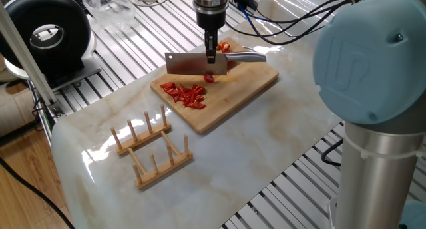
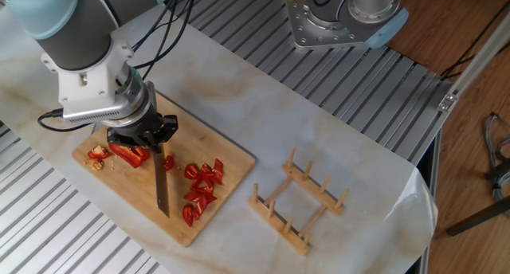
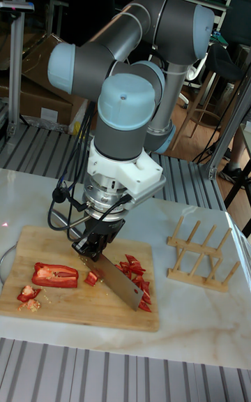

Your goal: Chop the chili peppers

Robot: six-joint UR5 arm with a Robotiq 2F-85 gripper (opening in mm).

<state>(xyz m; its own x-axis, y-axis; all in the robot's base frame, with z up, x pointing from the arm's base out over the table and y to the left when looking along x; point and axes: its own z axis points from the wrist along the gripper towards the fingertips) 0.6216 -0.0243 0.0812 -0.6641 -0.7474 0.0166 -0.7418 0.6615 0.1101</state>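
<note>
A wooden cutting board (image 1: 229, 90) lies on the marble table. My gripper (image 1: 210, 56) is shut on the top edge of a cleaver (image 1: 194, 64), whose blade stands edge-down across the board. A pile of small cut chili peppers (image 1: 188, 94) lies on one side of the blade, and one red bit (image 1: 209, 76) sits right at its edge. On the other side lies a long uncut chili half (image 3: 56, 275), with a few scraps (image 3: 28, 295) beyond it. The other fixed view shows the gripper (image 2: 151, 144) above the half (image 2: 127, 154) and the blade (image 2: 162, 193) beside the bits (image 2: 201, 190).
A wooden peg rack (image 1: 152, 149) stands on the marble near the board, seen also as the rack (image 2: 299, 202). A black round device (image 1: 43, 32) sits off the table's far corner. My own arm (image 1: 369, 76) fills the right foreground. Slatted metal surrounds the table.
</note>
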